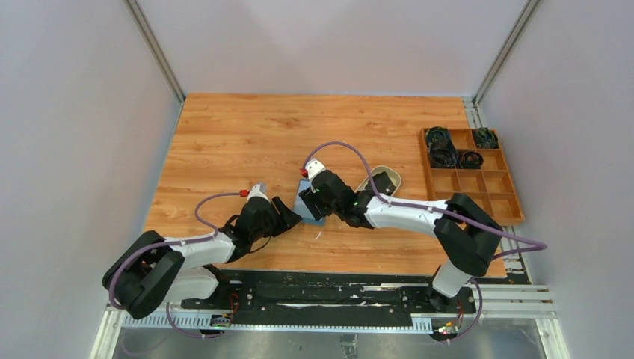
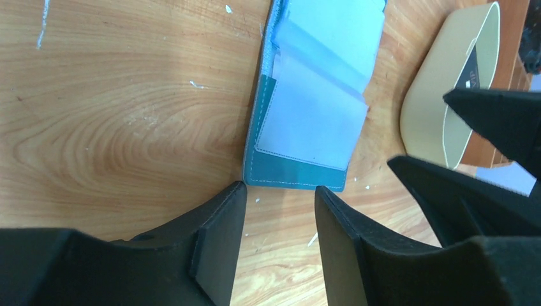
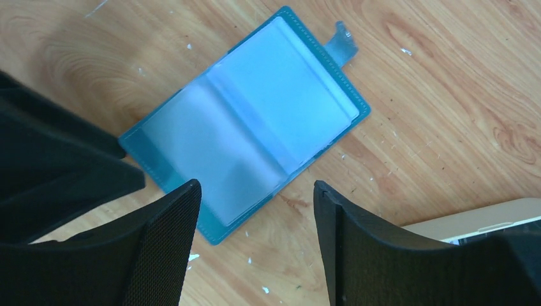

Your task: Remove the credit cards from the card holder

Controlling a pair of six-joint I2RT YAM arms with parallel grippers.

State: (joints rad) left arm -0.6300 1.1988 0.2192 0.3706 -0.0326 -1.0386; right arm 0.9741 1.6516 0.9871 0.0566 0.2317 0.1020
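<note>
The teal-blue card holder [image 3: 245,127] lies open and flat on the wooden table, clear sleeves up, snap tab [image 3: 341,38] at its far edge. The sleeves look whitish; I cannot tell whether cards are in them. It also shows in the left wrist view [image 2: 293,172] and the top view [image 1: 308,209]. My left gripper [image 2: 279,191] is open and empty, its tips just short of the holder's near edge. My right gripper [image 3: 255,188] is open and empty, just above the holder's corner. A bulky black object is in the beige tray [image 2: 434,108].
The beige oval tray [image 1: 390,176] sits just right of the holder, under the right arm. A wooden compartment organizer [image 1: 499,196] with black cable coils stands at the far right. The two grippers [image 1: 290,213] [image 1: 321,196] are close together over the holder.
</note>
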